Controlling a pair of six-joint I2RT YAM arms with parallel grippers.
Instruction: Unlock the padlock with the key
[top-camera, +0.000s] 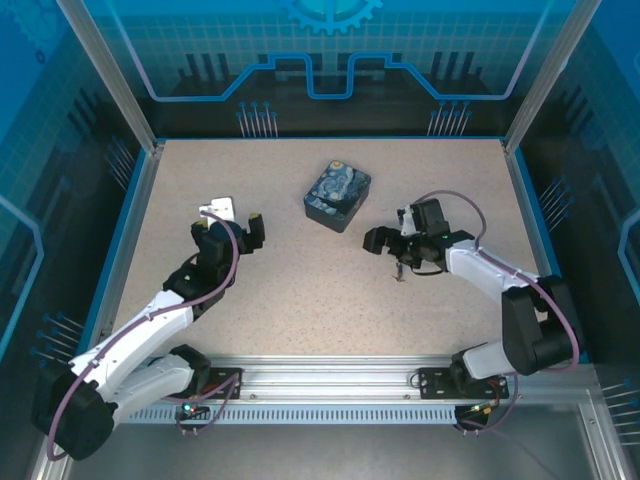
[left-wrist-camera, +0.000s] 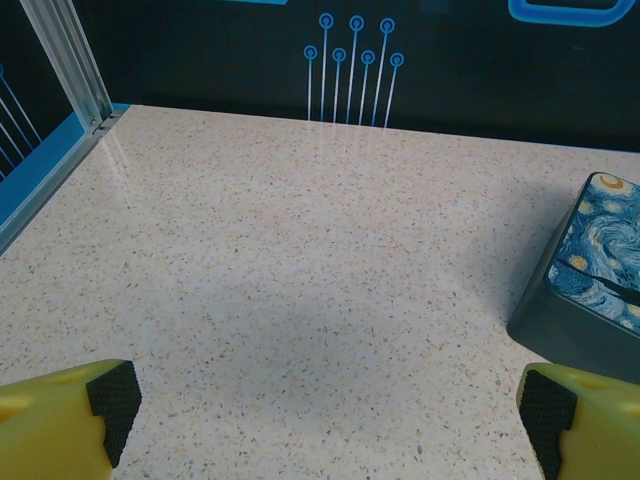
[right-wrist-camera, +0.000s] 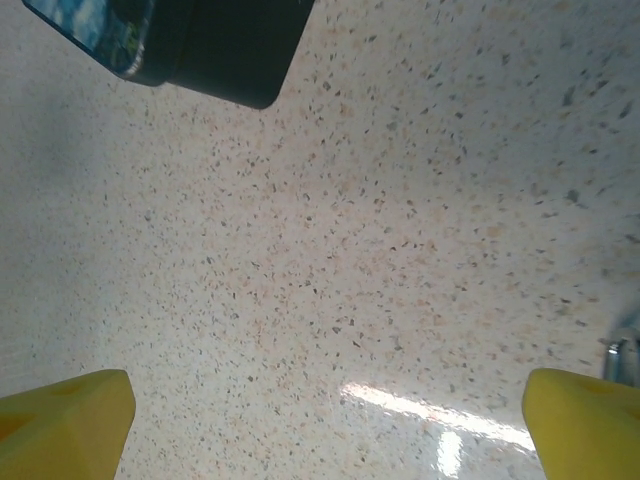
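Gaping wide and empty, left pincer (left-wrist-camera: 325, 425) and right pincer (right-wrist-camera: 325, 425) flank a rectangular painted tin (top-camera: 337, 194) on speckled tabletop (top-camera: 300, 290).

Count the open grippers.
2. The left gripper is open left of the tin; the right gripper is open right of it. Neither holds anything.

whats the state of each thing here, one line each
left pincer, open, nothing between its fingers
right pincer, open, nothing between its fingers
tin, lid shut, sitting flat on the table
small metal piece by the right pincer, lying on the table, not gripped; too small to tell if it is lock or key
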